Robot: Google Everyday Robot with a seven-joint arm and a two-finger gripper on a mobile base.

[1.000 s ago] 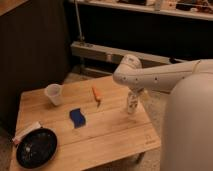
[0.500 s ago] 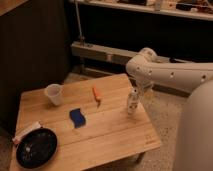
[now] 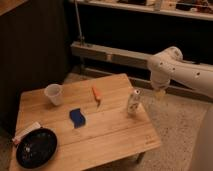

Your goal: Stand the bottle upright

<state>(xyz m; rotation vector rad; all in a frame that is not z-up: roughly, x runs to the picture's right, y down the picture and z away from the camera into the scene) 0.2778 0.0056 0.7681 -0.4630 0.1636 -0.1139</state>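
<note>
The bottle [image 3: 132,102] is small, whitish and translucent, with a pale label. It stands upright near the right edge of the wooden table [image 3: 115,137]. My white arm [image 3: 172,70] reaches in from the right. My gripper [image 3: 159,93] hangs below the arm's bend, just to the right of the bottle and past the table edge. It is apart from the bottle and holds nothing that I can see.
On the table are a wide translucent cup [image 3: 53,94] at the back left, an orange object [image 3: 96,93] in the middle, a blue sponge [image 3: 76,116], a black bowl [image 3: 36,147] at the front left and a small white packet [image 3: 26,132]. A dark shelf unit stands behind.
My arm has drawn back from over the bottle, up and to the right. The bottle stays standing on the table by itself.
</note>
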